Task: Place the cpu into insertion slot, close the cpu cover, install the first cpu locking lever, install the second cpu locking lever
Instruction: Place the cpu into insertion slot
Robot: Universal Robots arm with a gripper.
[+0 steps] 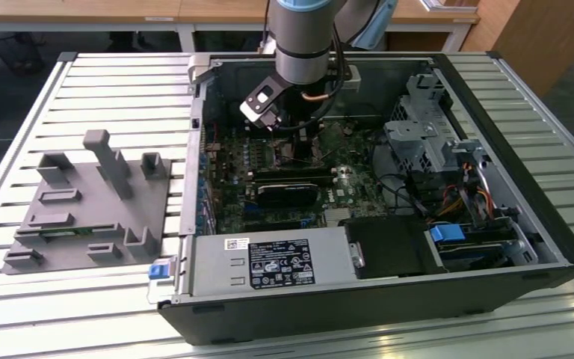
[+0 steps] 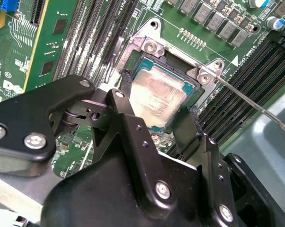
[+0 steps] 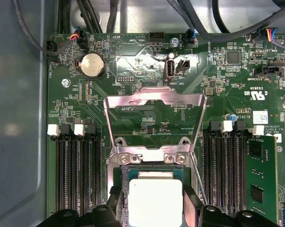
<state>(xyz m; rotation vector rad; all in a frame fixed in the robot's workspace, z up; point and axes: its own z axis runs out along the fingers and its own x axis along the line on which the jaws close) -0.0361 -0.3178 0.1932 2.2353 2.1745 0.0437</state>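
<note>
Here the gripper (image 2: 154, 101) straddles the cpu (image 2: 157, 94), its black body just above the slot (image 2: 168, 57). Whether it clamps the chip or stands loose of it I cannot tell. The cpu lies flat, its dull metal top up, within the slot's dark rim; it looks level with the slot, though whether it is fully seated is hard to judge. In the first wrist view the gripper (image 3: 154, 204) and cpu (image 3: 155, 198) sit just beside the hinge edge of the slot. The cover (image 3: 154, 98) is swung open away from the slot, and the green board (image 3: 218, 80) shows through its window. A thin wire lever (image 2: 246, 97) leaves one corner of the slot and runs out over the long black memory slots (image 3: 78, 175) that flank the slot on two sides. Beyond the cover from the slot lies a round battery (image 3: 92, 65). In the exterior view the arm (image 1: 307, 37) reaches down into the open case (image 1: 526, 224) that holds the slot. A grey fixture (image 1: 87, 202) sits on the slatted table (image 1: 98, 90), outside the case and well apart from the slot.
</note>
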